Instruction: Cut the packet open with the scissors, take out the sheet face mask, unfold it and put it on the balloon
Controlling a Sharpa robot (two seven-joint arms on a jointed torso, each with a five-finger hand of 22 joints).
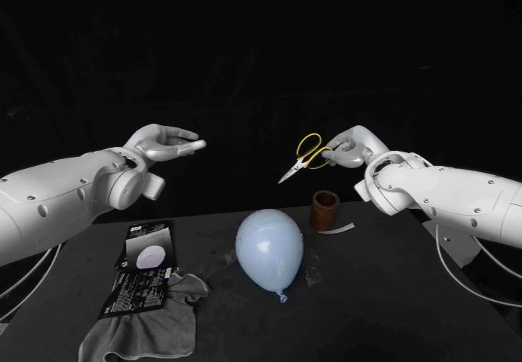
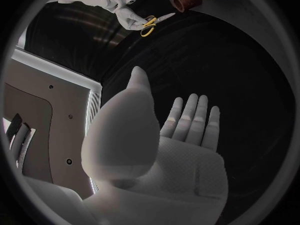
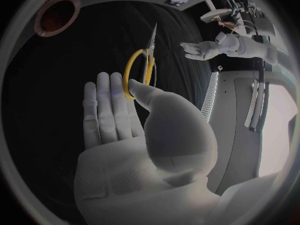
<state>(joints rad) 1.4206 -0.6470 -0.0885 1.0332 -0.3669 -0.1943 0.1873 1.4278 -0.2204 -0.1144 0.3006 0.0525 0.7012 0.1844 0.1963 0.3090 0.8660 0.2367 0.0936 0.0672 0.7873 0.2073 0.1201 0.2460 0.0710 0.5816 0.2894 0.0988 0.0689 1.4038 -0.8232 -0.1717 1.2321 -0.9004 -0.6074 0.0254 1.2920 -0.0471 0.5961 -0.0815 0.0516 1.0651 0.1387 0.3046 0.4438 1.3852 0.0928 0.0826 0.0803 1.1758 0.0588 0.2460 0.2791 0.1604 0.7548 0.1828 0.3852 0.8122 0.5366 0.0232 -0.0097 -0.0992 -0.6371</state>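
Glossy balloon (image 1: 270, 246), soft crumpled cloth (image 1: 147, 328), metal-bladed scissors (image 1: 305, 157), matt table (image 1: 413, 302)

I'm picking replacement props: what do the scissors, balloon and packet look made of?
Scissors: pale shiny blades, so likely metal; yellow loop handles, perhaps plastic or coating. Balloon: smooth pale-blue skin with soft sheen and knotted neck, likely latex. Packet: flat, dark, printed sheet, probably plastic or foil film; I cannot tell which.

Colours: yellow-handled steel scissors (image 1: 302, 160), silver blades; pale blue oval rubber balloon (image 1: 270, 247), plain; flat black packet (image 1: 142, 265), white print; brown cylindrical tube (image 1: 324, 211); grey crumpled cloth (image 1: 144, 332).
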